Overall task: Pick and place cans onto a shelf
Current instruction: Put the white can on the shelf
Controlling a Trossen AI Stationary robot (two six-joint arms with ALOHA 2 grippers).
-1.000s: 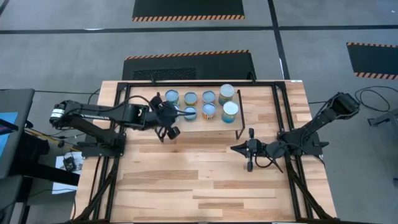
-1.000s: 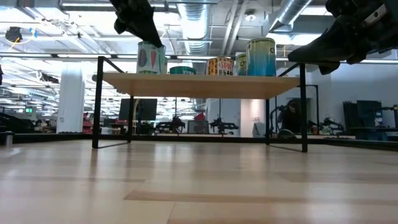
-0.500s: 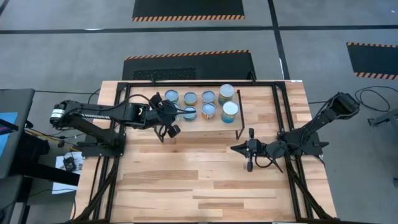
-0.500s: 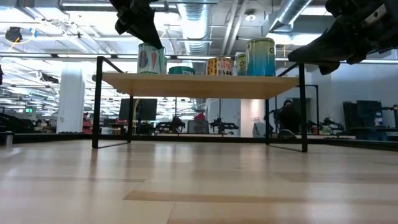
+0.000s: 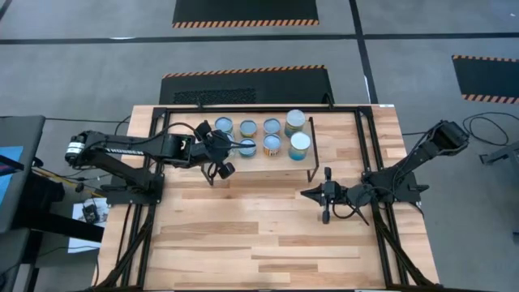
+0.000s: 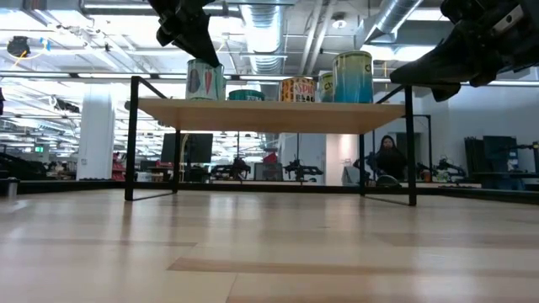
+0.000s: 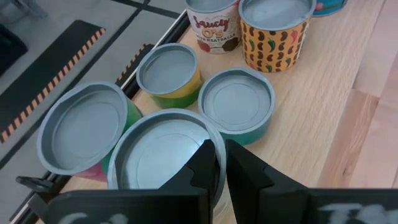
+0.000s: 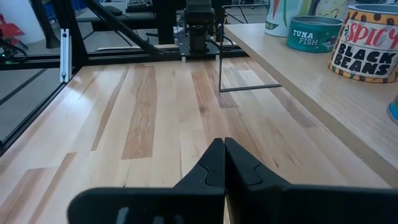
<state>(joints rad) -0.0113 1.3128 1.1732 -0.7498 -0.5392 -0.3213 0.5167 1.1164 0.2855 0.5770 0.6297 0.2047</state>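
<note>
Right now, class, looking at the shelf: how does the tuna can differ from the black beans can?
The tuna can is low and squat; the black beans can stands clearly taller. The tuna can wears a teal label with white lettering; the black beans can has a pale label with dark and red lettering. Both stand upright on the shelf.

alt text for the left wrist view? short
The left gripper, fingers nearly together, pinches the rim of a silvery-topped can on the light wooden shelf. Five more cans stand close around it, among them a green-labelled one and a pepper-patterned one.
</note>
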